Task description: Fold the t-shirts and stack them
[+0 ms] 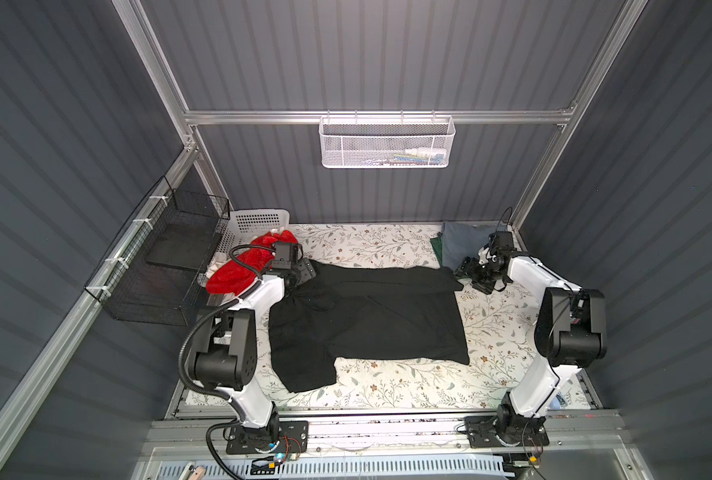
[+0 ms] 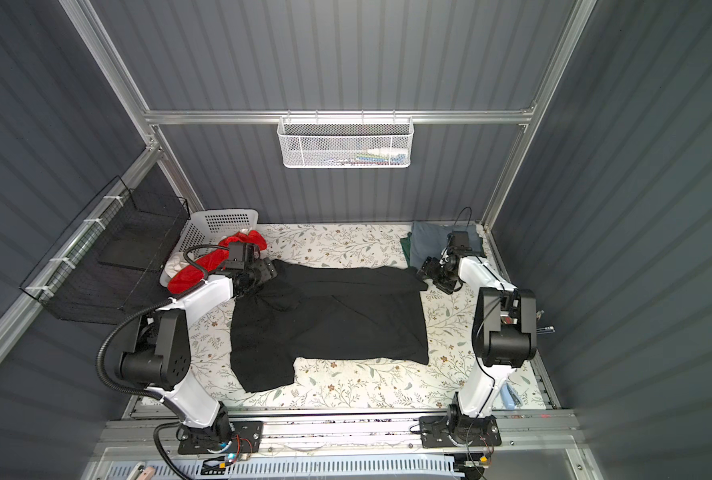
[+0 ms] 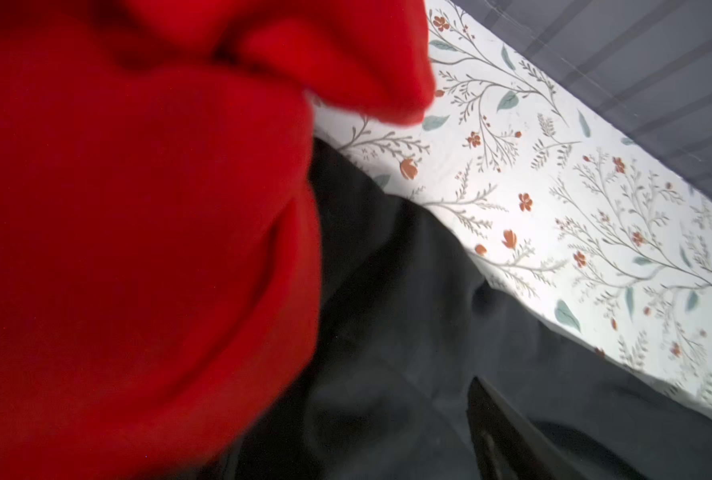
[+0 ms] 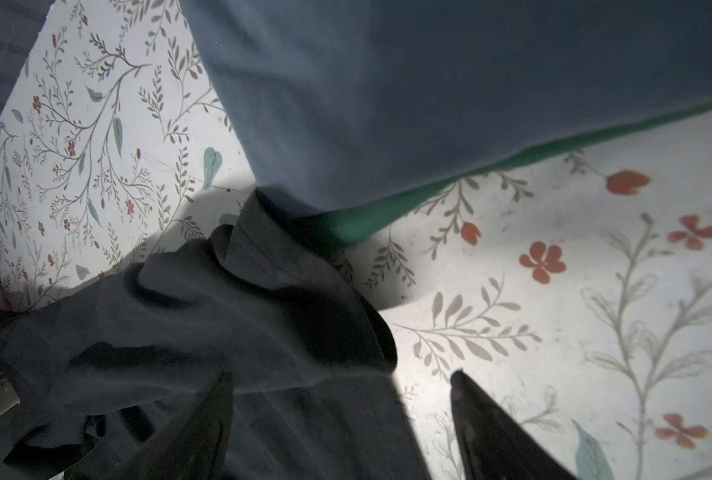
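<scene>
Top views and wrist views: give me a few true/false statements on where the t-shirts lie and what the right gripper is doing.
The black t-shirt lies spread on the floral table. True.
The red t-shirt sits folded on the stack. False: it is bunched at the white basket.
The slate blue-grey t-shirt lies on the dark green t-shirt. True.
The right gripper is shut on the black t-shirt. False: its jaws stand open.

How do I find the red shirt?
On the flowery table, look to the far left corner, where a white basket stands. The red shirt lies crumpled over the basket's near rim. No other cloth is red: the black shirt is spread mid-table, and the blue-grey shirt and green shirt lie folded far right.
</scene>
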Tool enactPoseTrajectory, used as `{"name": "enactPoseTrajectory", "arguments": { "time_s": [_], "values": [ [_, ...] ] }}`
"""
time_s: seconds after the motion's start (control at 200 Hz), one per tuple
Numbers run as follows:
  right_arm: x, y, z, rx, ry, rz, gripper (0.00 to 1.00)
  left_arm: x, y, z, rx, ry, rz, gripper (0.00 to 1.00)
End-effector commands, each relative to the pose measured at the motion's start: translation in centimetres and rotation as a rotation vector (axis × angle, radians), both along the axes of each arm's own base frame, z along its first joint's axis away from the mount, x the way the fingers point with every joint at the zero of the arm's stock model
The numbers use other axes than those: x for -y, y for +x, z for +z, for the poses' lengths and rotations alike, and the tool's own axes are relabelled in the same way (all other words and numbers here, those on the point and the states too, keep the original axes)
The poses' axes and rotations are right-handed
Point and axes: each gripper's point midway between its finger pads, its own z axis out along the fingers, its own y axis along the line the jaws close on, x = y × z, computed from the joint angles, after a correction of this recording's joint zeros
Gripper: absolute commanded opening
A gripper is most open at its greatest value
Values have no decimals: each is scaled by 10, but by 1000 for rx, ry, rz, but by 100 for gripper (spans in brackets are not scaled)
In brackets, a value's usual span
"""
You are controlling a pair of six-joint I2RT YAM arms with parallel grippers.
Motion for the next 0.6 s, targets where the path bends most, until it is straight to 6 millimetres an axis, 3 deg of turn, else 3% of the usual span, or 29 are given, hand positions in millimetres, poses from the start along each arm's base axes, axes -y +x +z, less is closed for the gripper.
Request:
{"name": "enactPoseTrajectory", "arguments": {
  "time_s": [0.0,0.24,0.255,0.34,0.595],
  "values": [
    [-10,10,-2,-12,-11,41,81,-14,11,-16,-67,52,10,83],
    [-28,32,-13,-33,-36,111,77,-15,37,-40,-123,38,15,77],
    [-30,33,-13,-32,-38,116,76,-14,46,-30,-97,34,15,77],
    [-40,35,-17,-35,-40,147,73,-13,54,-36,-110,32,14,76],
    [-61,40,-28,-27,-2,186,49,-9,60,-55,-142,15,6,69]
  ]
}}
